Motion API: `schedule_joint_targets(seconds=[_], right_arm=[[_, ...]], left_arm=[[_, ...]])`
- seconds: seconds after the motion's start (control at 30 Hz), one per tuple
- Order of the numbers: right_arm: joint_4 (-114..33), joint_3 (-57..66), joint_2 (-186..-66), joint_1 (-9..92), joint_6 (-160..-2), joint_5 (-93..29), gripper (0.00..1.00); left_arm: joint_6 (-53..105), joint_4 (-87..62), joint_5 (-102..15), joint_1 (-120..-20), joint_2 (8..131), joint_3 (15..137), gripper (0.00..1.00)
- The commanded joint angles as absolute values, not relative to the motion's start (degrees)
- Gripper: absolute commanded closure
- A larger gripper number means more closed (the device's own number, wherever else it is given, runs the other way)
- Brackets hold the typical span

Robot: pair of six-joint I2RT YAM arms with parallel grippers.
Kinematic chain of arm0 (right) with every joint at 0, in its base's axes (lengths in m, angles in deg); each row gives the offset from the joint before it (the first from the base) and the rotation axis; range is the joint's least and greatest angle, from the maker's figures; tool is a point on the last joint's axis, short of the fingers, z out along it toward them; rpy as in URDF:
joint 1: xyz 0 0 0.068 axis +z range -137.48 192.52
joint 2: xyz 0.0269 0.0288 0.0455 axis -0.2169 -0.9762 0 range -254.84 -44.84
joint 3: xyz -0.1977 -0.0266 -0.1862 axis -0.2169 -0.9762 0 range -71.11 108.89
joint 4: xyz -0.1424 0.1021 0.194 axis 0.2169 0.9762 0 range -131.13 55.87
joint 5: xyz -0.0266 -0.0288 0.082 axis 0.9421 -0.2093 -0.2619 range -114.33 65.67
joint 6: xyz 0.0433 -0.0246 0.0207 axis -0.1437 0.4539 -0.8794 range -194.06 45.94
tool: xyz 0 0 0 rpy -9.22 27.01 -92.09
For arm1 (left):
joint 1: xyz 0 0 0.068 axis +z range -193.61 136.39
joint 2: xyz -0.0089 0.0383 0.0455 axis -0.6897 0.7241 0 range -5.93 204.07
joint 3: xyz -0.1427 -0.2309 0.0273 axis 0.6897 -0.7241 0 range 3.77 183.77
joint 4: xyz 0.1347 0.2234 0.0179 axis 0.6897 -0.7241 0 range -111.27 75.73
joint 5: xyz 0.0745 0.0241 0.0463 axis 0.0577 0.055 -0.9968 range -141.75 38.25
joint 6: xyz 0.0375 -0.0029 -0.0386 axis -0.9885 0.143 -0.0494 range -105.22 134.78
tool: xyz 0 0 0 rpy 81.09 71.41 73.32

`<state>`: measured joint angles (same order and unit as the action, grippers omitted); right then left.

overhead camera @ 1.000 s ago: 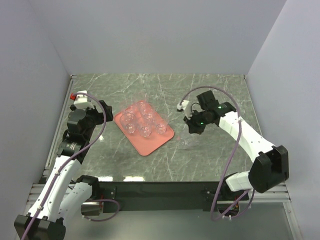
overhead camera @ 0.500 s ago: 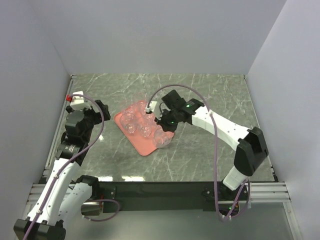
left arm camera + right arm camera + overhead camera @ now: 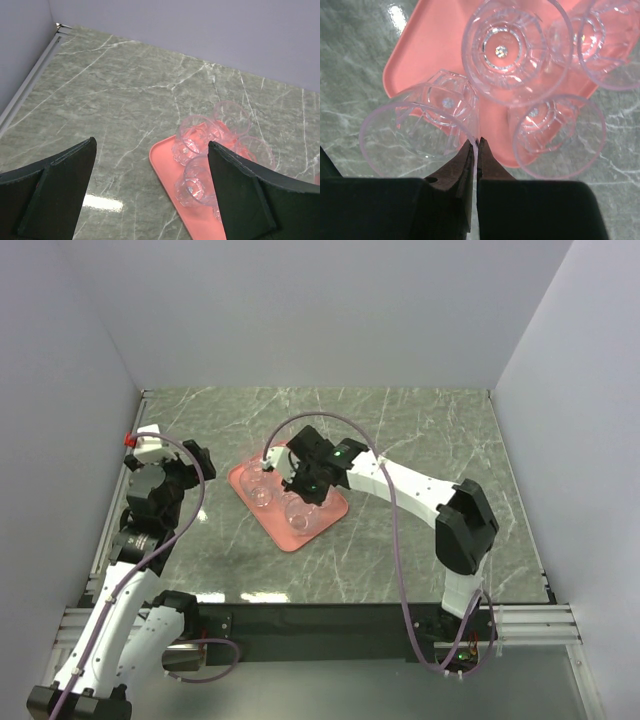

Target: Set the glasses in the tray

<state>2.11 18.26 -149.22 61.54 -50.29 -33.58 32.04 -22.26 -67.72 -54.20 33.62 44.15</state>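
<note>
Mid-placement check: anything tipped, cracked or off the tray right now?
Nothing stands out. The glasses stand upright on the tray, none visibly tipped or cracked; the right gripper pinches the rim of one glass over the tray's edge.

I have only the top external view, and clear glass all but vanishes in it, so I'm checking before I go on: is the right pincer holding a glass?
Observer: Yes. The right wrist view shows the right pincer shut on the thin rim of one glass.
Operator: Where is it relative to the tray?
Observer: Its base shows over the tray, near a corner; touchdown I cannot tell.
Operator: And the other arm?
Observer: The left pincer stands open and holds nothing; the left wrist view shows the tray ahead of it.
</note>
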Motion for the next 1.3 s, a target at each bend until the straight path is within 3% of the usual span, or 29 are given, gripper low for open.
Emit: schedule_joint_targets(seconds=[0.0,0.73,0.87,0.9,1.03,1.27], right_arm=[[1.32,21.62,-150.92,63.23,-51.91,-31.54,1.0],[2.2,22.85,-154.62,67.63,-51.74,-29.34,0.97],[2.55,23.29,-155.23,67.81,-51.56,-28.99,0.84],[2.64,23.38,-155.23,67.89,-51.39,-28.9,0.75],[2.99,23.29,-154.53,67.81,-50.95,-28.2,0.58],[3.95,20.83,-148.03,67.98,-48.06,-26.26,0.45]], left_arm=[[32.1,-20.34,-69.68,-54.33,32.22,43.5,0.01],[32.1,-20.08,-69.15,-54.33,32.13,43.59,0.01],[32.1,-20.08,-69.15,-54.33,32.04,43.5,0.01],[32.1,-20.16,-69.15,-54.33,32.04,43.5,0.01],[32.1,-20.08,-69.24,-54.33,31.87,43.5,0.01],[31.84,-19.64,-68.98,-54.33,31.25,43.24,0.01]])
